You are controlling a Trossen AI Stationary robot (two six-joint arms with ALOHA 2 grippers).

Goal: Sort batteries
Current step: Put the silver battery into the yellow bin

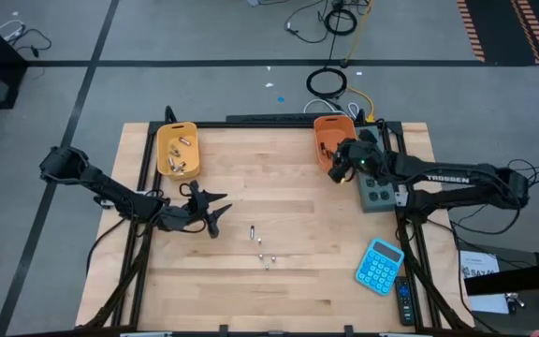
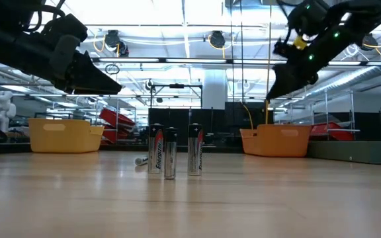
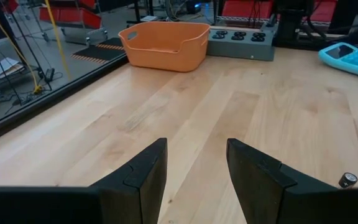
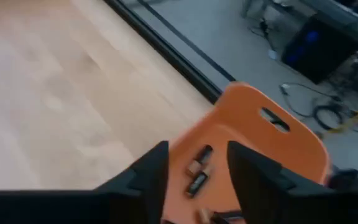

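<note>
Five small silvery batteries [image 1: 261,254] are on the wood in mid-table. In the low view three stand upright on their ends [image 2: 170,153], and one more lies flat [image 2: 141,160]. More batteries lie in the yellow bin [image 1: 176,150] and in the orange bin [image 4: 197,169]. My left gripper [image 1: 215,213] hovers open above the table, left of the loose batteries; one of these batteries [image 3: 347,180] shows beside its finger. My right gripper [image 1: 338,167] hangs open over the orange bin [image 1: 328,139] with nothing between its fingers.
A grey power strip [image 1: 374,190] lies right of the orange bin, under my right arm. A blue calculator [image 1: 379,265] and a dark remote [image 1: 405,301] sit near the table's right near corner. Bare wood stretches between the bins and along the near edge.
</note>
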